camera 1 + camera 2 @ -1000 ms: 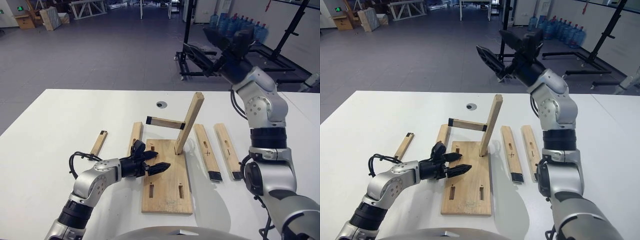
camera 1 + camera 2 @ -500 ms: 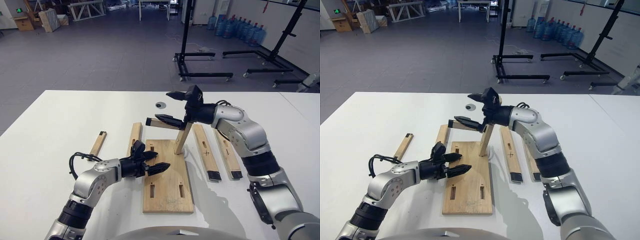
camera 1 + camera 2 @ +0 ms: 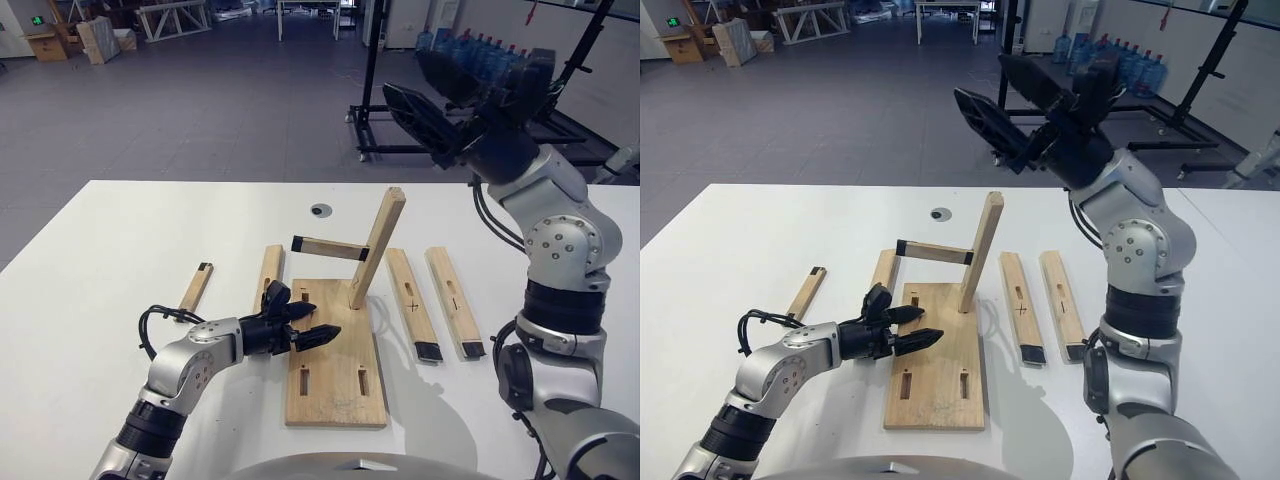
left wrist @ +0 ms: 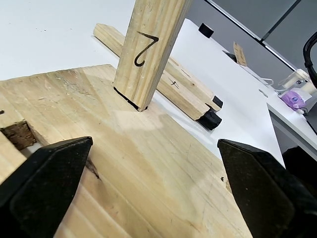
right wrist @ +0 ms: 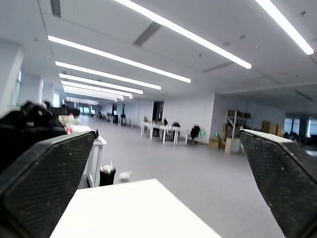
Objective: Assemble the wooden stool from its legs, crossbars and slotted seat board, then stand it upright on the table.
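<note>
Worktop: a white rectangular worktop (image 3: pixel 100 250) carries all the stool parts.

Seat board: the pale, flat wooden seat board with cut slots (image 3: pixel 335 360) lies flat on the worktop near the front edge, roughly central. Two slots at its near end are unfilled.

Fitted leg: one square pale wooden leg (image 3: pixel 378 250) stands in the slot at the board's far right corner, leaning away to the right rather than plumb. A short wooden crossbar with a black end (image 3: pixel 330 246) projects sideways from it to the left, held clear of the board.

Loose parts: two wooden legs with black tips lie side by side to the right of the board, the nearer-to-board one (image 3: pixel 413 300) just beside it and the outer one (image 3: pixel 452 300) parallel to that. A further wooden leg (image 3: pixel 270 272) lies at the board's far left corner. A short wooden bar with a black far end (image 3: pixel 197 287) lies well apart to the left.

Left pincer (image 3: pixel 312 321): low at the board's left edge, fingers spread with nothing between them, pointing across the board toward the fitted leg. Contact with the board cannot be determined.

Right pincer (image 3: pixel 403 73): raised high above the far right of the worktop, fingers wide apart, holding nothing.
</note>
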Robot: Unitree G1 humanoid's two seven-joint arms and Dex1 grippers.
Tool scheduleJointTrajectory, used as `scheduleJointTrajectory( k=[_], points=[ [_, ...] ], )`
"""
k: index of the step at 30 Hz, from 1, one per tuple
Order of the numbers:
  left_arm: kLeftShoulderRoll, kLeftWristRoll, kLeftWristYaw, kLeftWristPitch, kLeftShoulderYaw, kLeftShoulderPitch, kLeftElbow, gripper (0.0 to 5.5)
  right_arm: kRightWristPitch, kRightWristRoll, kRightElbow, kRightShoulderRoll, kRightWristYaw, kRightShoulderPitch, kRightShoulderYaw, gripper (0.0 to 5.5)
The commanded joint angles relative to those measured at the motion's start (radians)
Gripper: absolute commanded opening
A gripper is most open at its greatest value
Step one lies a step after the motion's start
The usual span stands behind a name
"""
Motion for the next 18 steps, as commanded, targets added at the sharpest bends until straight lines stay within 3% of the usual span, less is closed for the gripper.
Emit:
scheduleJointTrajectory(
  k=[1,5,8,16,18],
  points=[
    [0.041,0.068,0.035,0.073,-0.045,0.080,0.103,4.65,0.011,-0.131,0.064,-0.066,0.132,0.149,0.172,5.31],
    [0.042,0.070,0.036,0.068,-0.045,0.079,0.107,4.65,0.159,-0.070,-0.050,-0.186,0.283,0.315,0.246,5.31],
    [0.039,0.071,0.042,0.063,-0.045,0.083,0.114,4.65,0.181,-0.077,-0.069,-0.237,0.291,0.352,0.272,5.31],
    [0.032,0.077,0.040,0.048,-0.045,0.062,0.143,4.65,0.127,-0.120,-0.026,-0.209,0.235,0.317,0.284,5.31],
    [0.035,0.078,0.038,0.047,-0.046,0.060,0.145,4.65,0.055,-0.120,-0.019,-0.169,0.217,0.295,0.238,5.31]
  ],
)
